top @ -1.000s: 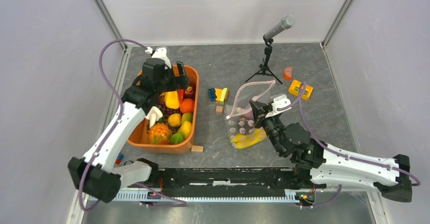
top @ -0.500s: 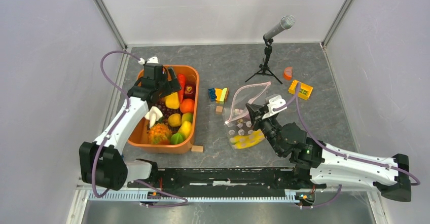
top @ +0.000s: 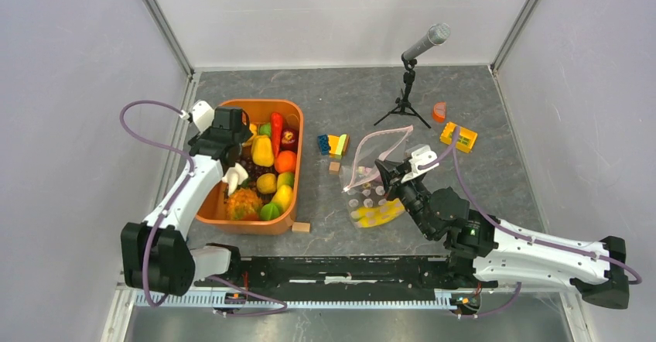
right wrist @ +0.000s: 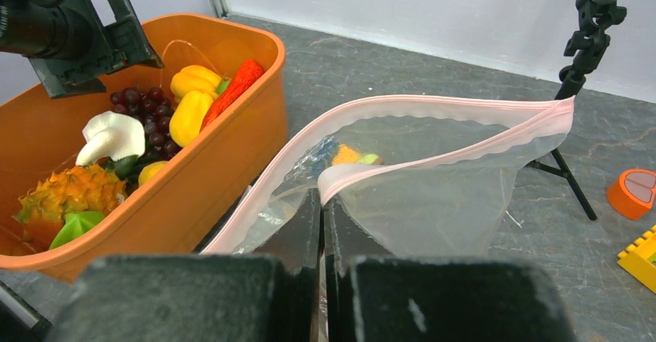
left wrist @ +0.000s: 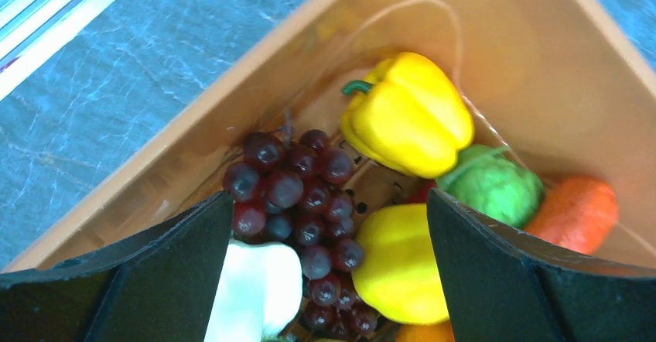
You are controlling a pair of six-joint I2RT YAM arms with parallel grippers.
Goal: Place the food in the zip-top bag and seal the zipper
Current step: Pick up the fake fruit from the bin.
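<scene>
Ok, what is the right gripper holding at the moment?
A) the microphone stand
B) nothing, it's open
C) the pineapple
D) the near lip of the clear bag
D: in the right wrist view the right gripper is pinched shut on the near pink zipper edge of the zip-top bag, whose mouth gapes open.

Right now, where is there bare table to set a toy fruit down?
Bare table: between the orange tub and the zip-top bag, nearer than the coloured blocks, and on the far strip from the tub to the microphone stand. Crowded: inside the tub and around the right gripper.
</scene>
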